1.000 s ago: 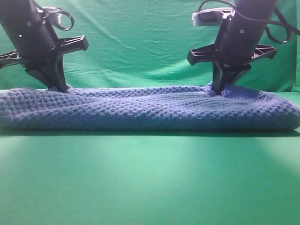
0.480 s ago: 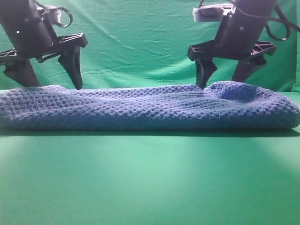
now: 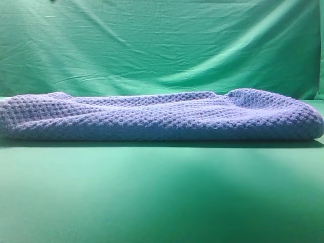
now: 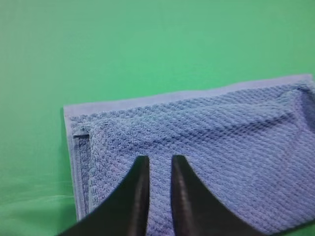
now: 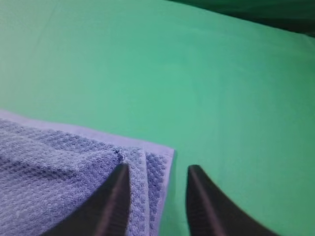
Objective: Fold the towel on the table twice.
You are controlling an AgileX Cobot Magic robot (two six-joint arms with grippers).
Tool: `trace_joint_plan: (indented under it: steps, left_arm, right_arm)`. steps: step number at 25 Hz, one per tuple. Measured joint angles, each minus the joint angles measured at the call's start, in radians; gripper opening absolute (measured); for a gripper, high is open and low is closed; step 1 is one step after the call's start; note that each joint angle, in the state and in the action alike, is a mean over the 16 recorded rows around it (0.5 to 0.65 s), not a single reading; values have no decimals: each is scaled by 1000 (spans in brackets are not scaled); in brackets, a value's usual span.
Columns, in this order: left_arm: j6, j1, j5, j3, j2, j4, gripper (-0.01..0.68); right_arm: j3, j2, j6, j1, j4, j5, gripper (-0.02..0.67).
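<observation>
The blue-grey waffle-weave towel (image 3: 162,116) lies folded in a long thick band across the green table (image 3: 162,192). Neither gripper shows in the exterior view. In the left wrist view my left gripper (image 4: 160,158) hovers well above the towel's (image 4: 221,128) left end, its fingers (image 4: 140,196) a narrow gap apart with nothing between them. In the right wrist view my right gripper (image 5: 157,167) hangs over the towel's (image 5: 49,162) layered right corner, fingers (image 5: 115,201) clearly apart and empty. Stacked edges show at both corners.
A wrinkled green backdrop curtain (image 3: 162,45) hangs behind the towel. Bare green table (image 4: 147,44) stretches beyond the towel's edges in both wrist views, and a broad strip of it lies in front of the towel.
Both grippers opened, let go of the towel's back edge and rose out of the exterior view. The towel stays folded where it lay.
</observation>
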State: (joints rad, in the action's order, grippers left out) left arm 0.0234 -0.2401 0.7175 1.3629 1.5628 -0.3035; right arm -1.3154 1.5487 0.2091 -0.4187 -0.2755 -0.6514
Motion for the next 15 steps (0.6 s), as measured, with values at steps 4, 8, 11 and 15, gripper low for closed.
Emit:
trace_joint_plan:
  steps: [4,8,11,15]
  left_arm:
    - [42,0,57,-2,-150,-31,76]
    - [91,0,87,-54,-324,-67,8]
    - [134,0,94,-120,-466,-94,0]
    - [191,1,87,-241,-668,-126,0]
  right_arm:
    - [-5,-152,-1,0,16,-104,124]
    - [23,-307,-14,0,45,-172,28]
    - [66,-423,-38,0,76,-205,3]
    - [153,-575,-87,0,130,-228,0]
